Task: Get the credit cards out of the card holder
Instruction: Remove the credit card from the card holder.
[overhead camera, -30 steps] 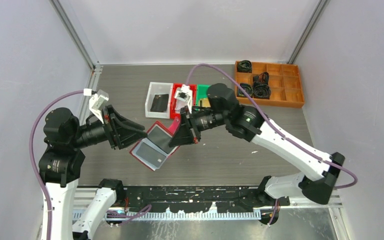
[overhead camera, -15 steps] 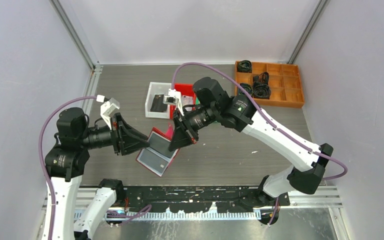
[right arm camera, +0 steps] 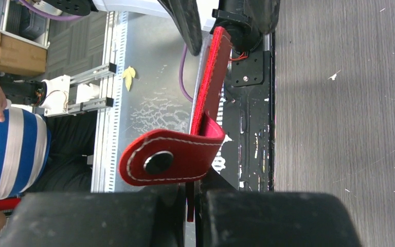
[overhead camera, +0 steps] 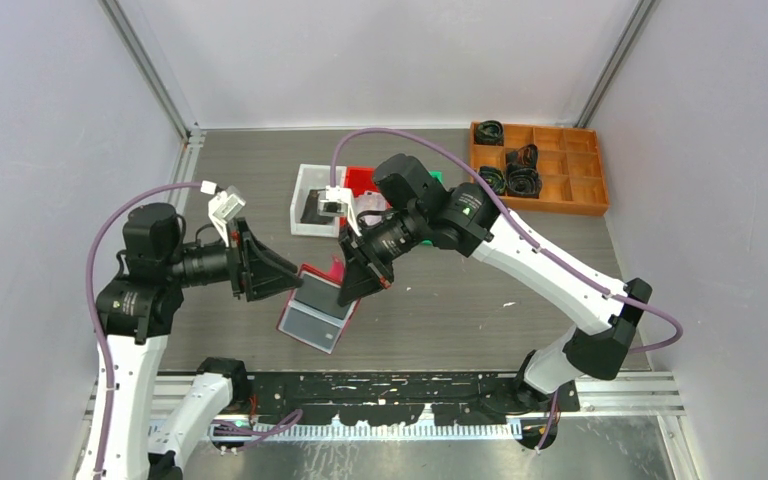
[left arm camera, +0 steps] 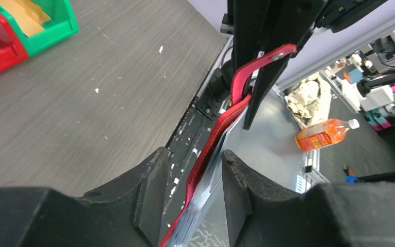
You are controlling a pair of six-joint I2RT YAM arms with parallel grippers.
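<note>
L pincer (overhead camera: 294,285) open around card holder's edge, R pincer (overhead camera: 344,294) on card holder (overhead camera: 312,320)

The card holder (overhead camera: 315,318) is red with white stitching, pale grey inside; the table (overhead camera: 440,310) is grey wood-grain.

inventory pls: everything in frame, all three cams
card holder: 1, red with pale sleeves, open, held off the table by the right gripper
dark card: 1, black, in the white bin
gold card: at least 1, gold, in the green bin
white bin: 1, white, far centre of table
red bin: 1, red, next to the white bin
green bin: 1, green, next to the red bin
compartment tray: 1, orange-brown, far right
black coils: about 4, black, in the tray
table: 1, grey wood-grain
bottle: 1, orange, background beyond the table
left gripper: black, open around the holder's edge
right gripper: black, clamped by the snap tab
</note>
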